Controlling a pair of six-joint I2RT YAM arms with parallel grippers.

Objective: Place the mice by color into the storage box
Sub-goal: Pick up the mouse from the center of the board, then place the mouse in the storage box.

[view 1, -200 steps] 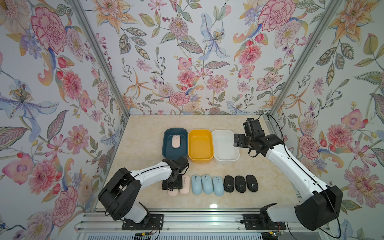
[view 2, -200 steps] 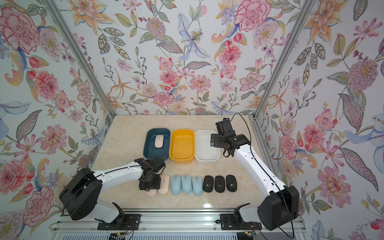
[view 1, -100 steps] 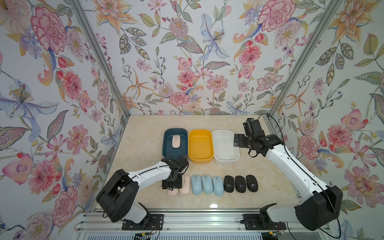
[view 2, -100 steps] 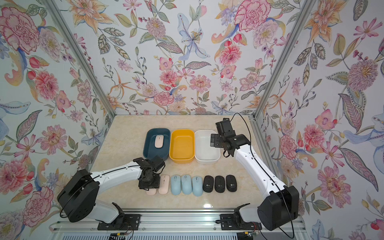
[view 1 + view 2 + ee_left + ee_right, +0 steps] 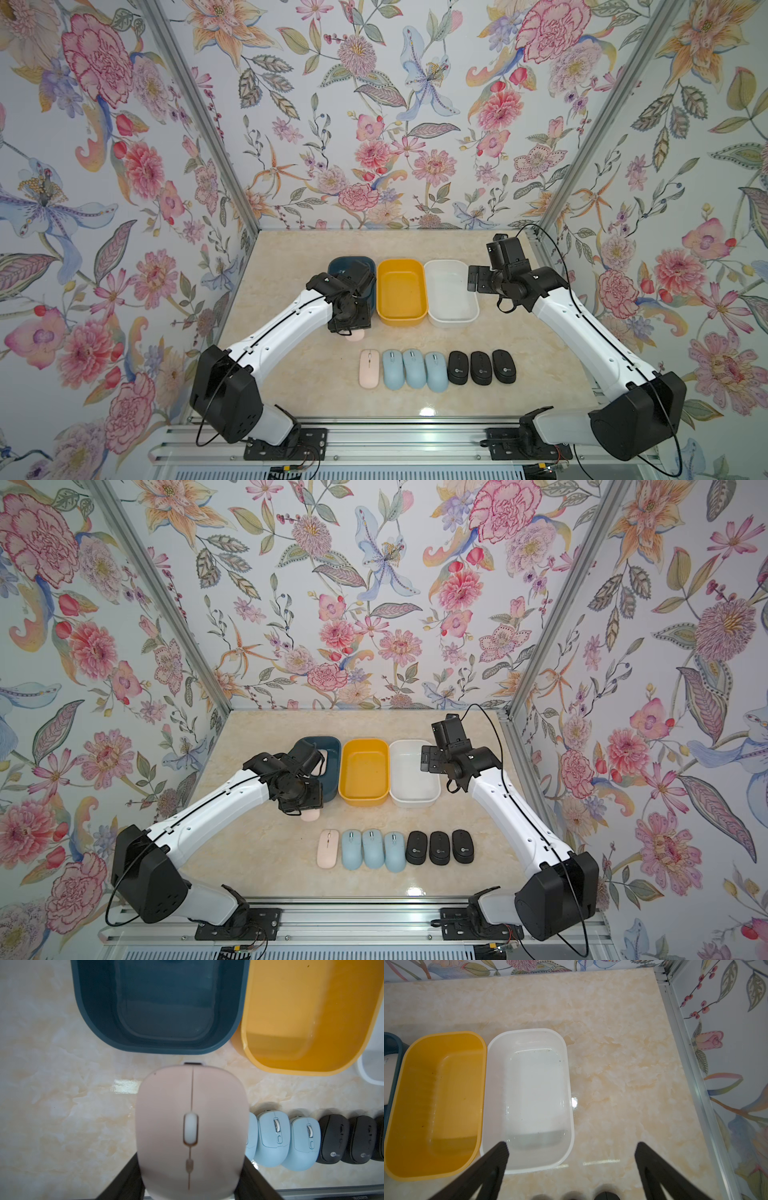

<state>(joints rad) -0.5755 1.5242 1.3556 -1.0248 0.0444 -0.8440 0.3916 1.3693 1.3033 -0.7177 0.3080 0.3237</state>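
My left gripper [image 5: 351, 322] is shut on a pale pink mouse [image 5: 191, 1126] and holds it above the table just in front of the dark blue storage box [image 5: 158, 1050]. In the top views only the mouse's end [image 5: 309, 815] shows under the wrist. On the table lies a row of one pink mouse [image 5: 369, 368], three light blue mice [image 5: 414, 368] and three black mice [image 5: 481, 367]. My right gripper [image 5: 571, 1149] is open with nothing in it. It hovers by the right side of the white box [image 5: 453, 321]. My left arm hides most of the blue box's inside.
The yellow box [image 5: 401, 320] stands between the blue and white ones with nothing in it; the white box [image 5: 527, 1167] also holds nothing. Floral walls close in the marble table on three sides, and a metal rail [image 5: 374, 432] runs along the front edge.
My left gripper has lifted a pink mouse off the left end of the row and carried it back toward the blue box. The right arm has stayed still.
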